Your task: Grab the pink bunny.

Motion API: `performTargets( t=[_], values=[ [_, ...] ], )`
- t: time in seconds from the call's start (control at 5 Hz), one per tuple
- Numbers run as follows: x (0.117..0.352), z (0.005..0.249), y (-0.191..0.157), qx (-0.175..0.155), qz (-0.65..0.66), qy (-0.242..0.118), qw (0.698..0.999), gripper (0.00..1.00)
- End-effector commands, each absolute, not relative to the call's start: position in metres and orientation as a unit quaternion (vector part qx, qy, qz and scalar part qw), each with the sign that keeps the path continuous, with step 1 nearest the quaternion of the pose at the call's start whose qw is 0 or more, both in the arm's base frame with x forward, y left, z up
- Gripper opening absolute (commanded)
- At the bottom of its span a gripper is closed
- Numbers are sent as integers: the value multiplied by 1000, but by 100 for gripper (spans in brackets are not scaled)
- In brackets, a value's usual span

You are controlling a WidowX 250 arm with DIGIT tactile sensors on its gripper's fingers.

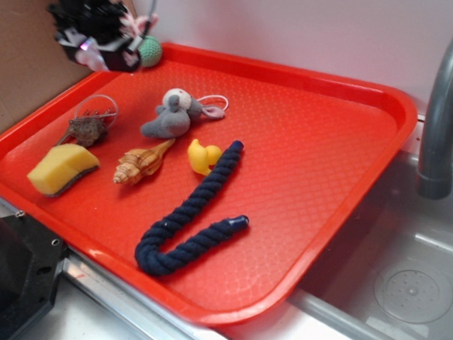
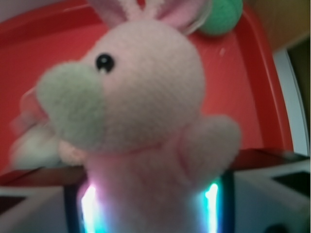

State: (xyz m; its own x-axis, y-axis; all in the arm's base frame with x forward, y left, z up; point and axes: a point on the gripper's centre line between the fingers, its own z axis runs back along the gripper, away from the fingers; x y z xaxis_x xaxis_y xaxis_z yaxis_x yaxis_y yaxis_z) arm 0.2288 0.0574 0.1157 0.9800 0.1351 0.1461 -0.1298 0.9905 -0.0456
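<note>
now the gripper (image 1: 102, 40) hangs above the far left corner of the red tray (image 1: 328, 171), and it is closed on the bunny (image 1: 132, 25). in the exterior view only small pink parts of the bunny show: a bit of pink under the black gripper body and the ears or limbs sticking out on its right side. the bunny is lifted, not lying on the tray.

going from left to right on the tray, first comes the yellow sponge (image 1: 61, 167) near the left edge, with a dark layer under it. behind it lies a brown spiky shell (image 1: 87, 129) with a clear ring just beside it. next is a long striped shell (image 1: 142, 162), tilted, its thin end pointing to the right and up. behind that shell sits the grey plush (image 1: 172, 115) with a white face and a thin white loop at its right. just right of the gripper, at the far rim, is the green ball (image 1: 150, 51). then comes a small yellow duck (image 1: 204, 154), touching the upper end of the blue rope (image 1: 191, 219), which bends in a hook shape toward the front of the tray. the right half of the tray is bare. further right is a grey sink (image 1: 421, 281) and a grey faucet (image 1: 440, 116).

in the wrist view the bunny (image 2: 141, 97) fills almost everything, very close and a little blurred: black eye, whitish muzzle to the left, pink ears at the top. the fingers (image 2: 214, 204) press its lower body from both sides. the green ball (image 2: 221, 14) shows at the top right.
</note>
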Motion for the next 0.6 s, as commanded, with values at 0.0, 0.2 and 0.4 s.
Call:
performTargets(
  t=[0.0, 0.2, 0.4],
  values=[
    [194, 224, 23, -48, -2, -110, 993, 0],
    [197, 258, 17, -44, -3, -92, 995, 0],
    [198, 247, 17, -61, -12, -68, 996, 0]
  ],
)
